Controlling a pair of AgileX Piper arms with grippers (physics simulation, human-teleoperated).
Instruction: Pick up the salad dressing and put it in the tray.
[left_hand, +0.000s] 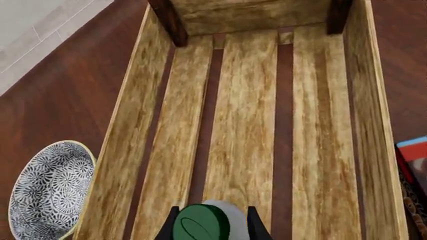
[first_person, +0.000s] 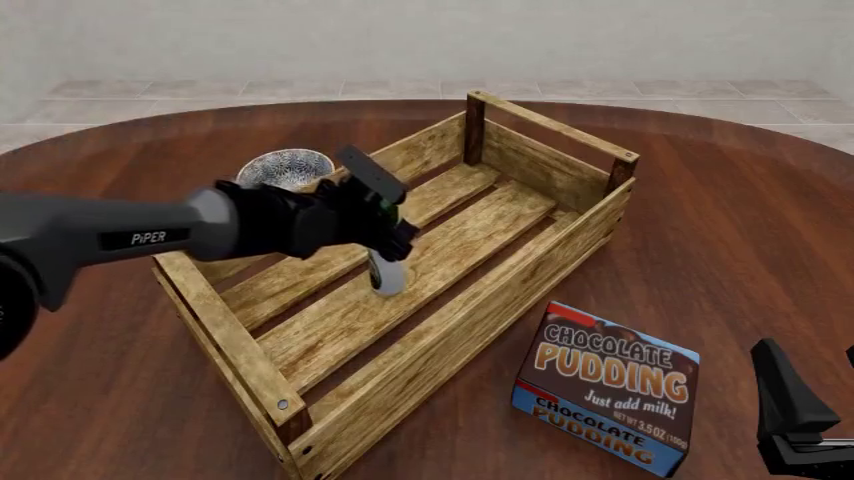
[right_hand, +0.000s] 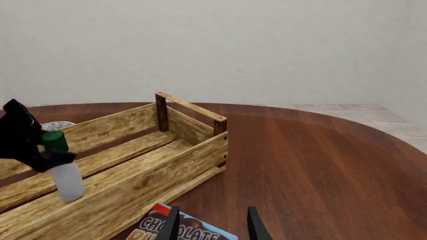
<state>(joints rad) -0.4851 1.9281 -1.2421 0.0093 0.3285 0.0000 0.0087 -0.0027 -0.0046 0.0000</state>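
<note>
Left gripper (first_person: 387, 262) pinching the salad dressing (first_person: 388, 274) over the inside of the tray (first_person: 441, 320).

The fingers clamp the one bottle near its dark green neck; in the front view the cap is hidden behind the gripper and only the white lower body shows, hanging above the tray's middle slats, and whether it touches them is hard to tell. In the left wrist view the bottle is cut off, showing just the cap and a bit of shoulder. The right gripper (right_hand: 211, 224) sits low near the table edge, its two fingers spread apart and holding nothing, only partly in frame. One patterned bowl (first_person: 283, 166) is half hidden behind the tray's far wall. One chocolate pudding box (first_person: 607, 402) lies just beside the tray's near wall on the table (first_person: 747, 250).
</note>
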